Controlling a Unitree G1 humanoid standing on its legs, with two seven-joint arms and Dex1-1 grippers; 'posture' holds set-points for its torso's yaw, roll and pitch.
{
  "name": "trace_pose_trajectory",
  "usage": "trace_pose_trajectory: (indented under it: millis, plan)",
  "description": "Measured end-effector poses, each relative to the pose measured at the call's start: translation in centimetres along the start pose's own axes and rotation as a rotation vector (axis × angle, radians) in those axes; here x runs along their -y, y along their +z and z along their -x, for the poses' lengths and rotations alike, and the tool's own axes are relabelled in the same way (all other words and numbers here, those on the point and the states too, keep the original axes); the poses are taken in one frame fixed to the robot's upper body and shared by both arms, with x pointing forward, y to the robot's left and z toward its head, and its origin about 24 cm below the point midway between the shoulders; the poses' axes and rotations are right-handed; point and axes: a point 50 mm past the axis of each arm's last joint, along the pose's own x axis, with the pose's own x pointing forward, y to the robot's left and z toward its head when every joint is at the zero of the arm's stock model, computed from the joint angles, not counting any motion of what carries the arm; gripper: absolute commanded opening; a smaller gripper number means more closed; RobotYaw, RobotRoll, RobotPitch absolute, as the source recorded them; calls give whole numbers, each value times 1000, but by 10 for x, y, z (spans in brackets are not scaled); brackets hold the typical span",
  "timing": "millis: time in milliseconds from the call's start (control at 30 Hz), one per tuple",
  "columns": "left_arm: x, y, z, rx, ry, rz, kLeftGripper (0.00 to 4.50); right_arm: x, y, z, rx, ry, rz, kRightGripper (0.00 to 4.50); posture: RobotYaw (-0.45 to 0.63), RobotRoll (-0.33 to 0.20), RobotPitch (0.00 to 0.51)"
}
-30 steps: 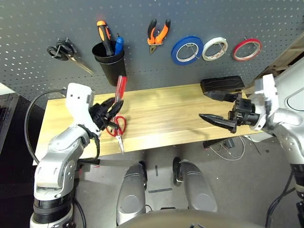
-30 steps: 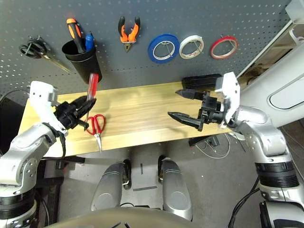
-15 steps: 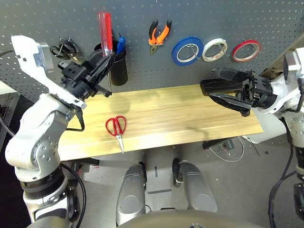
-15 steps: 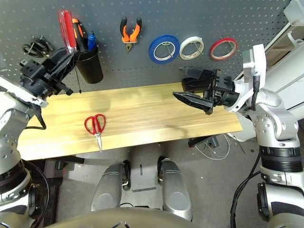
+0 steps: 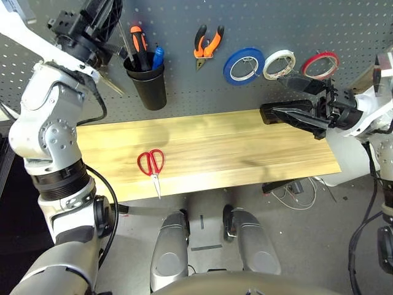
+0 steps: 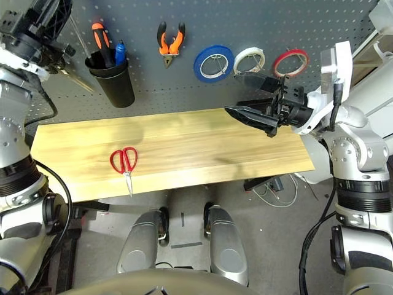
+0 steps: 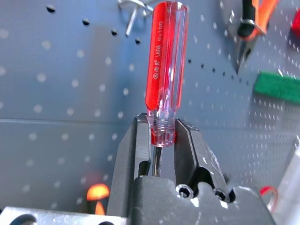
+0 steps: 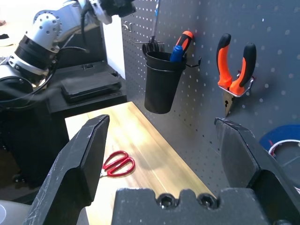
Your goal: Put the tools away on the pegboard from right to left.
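The left gripper (image 7: 161,140), clamped on the red screwdriver (image 7: 166,65) with its shaft pointing down, is above and left of the black cup (image 5: 147,83), while the right gripper (image 5: 301,101) stands wide apart.

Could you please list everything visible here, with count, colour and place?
Pegboard: one, dark grey, behind the table.
Table: one, light wood, below the pegboard.
Tape rolls: three on the pegboard: blue, white, red tape ring.
Pliers: one, orange and black, hung left of the blue roll.
Cup: one, black, on the pegboard, holding an orange-and-black handle and a blue one.
Red-handled scissors: one, lying on the table.
Screwdriver: one, red handle, in the left gripper.
Left gripper: shut on the screwdriver, raised by the pegboard.
Right gripper: open, empty, above the table's right end.
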Motion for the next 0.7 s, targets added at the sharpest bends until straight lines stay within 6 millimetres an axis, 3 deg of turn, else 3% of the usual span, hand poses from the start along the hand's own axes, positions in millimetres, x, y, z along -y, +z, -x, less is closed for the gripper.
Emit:
trace_pose_trajectory:
  millis: [300, 567, 700]
  plan:
    - [5, -36, -11, -24, 36, -61, 797, 0, -1, 0, 3, -6, -2, 4500, -62, 0, 174]
    - [-5, -56, 0, -64, 95, -158, 797, -2, -2, -1, 6, -16, -8, 4500, -70, 0, 170]
    - [-9, -62, 6, -89, 105, -183, 2157, -3, -1, -2, 13, -11, -7, 4500, -65, 0, 167]
